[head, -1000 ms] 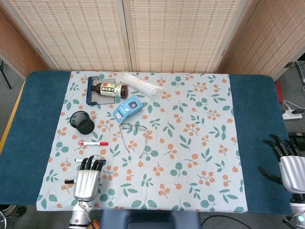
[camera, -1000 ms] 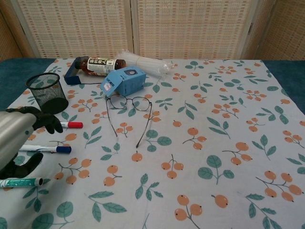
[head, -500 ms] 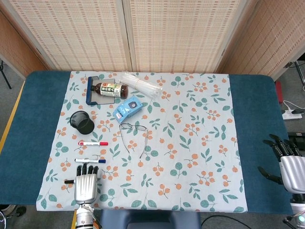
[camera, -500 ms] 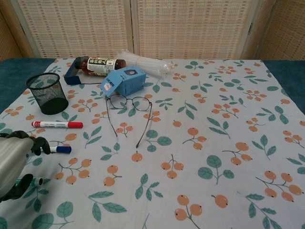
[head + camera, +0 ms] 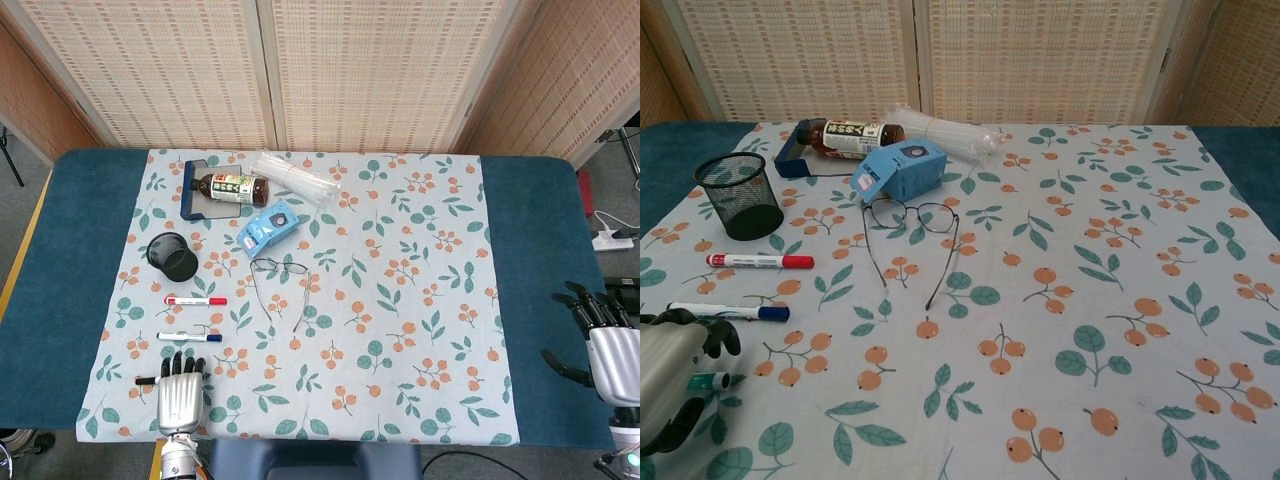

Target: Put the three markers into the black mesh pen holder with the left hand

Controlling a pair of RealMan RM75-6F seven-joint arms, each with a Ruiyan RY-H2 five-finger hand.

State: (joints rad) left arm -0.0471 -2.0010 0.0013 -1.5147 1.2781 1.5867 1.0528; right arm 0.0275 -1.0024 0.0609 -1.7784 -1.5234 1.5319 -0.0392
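Left hand (image 5: 181, 397) at near-left edge of cloth (image 5: 420, 260), palm down, fingers (image 5: 180, 364) extended and slightly apart, gripping nothing. In chest view, same hand (image 5: 668, 375) over the green marker (image 5: 708, 381), only the marker's capped end poking out beside it; contact not clear (possibly resting on it, cannot tell).

Right hand (image 5: 600, 340) off to the far right past the cloth, over blue table (image 5: 60, 260), fingers spread, empty.

Three markers, all flat on the cloth, none in the holder:
- red marker (image 5: 195, 300), just in front of holder
- blue marker (image 5: 189, 337), nearer the robot, roughly parallel to red
- green one, mostly hidden under left hand

One holder (image 5: 173, 257) (black mesh, upright) at left side of cloth, beyond the markers, well apart from left hand.

Other items, one each: bottle (image 5: 231, 187) lying on its side in blue tray (image 5: 193, 199), clear bag (image 5: 295, 177) just right of it, blue box (image 5: 269, 226), glasses (image 5: 280, 285) unfolded mid-cloth.
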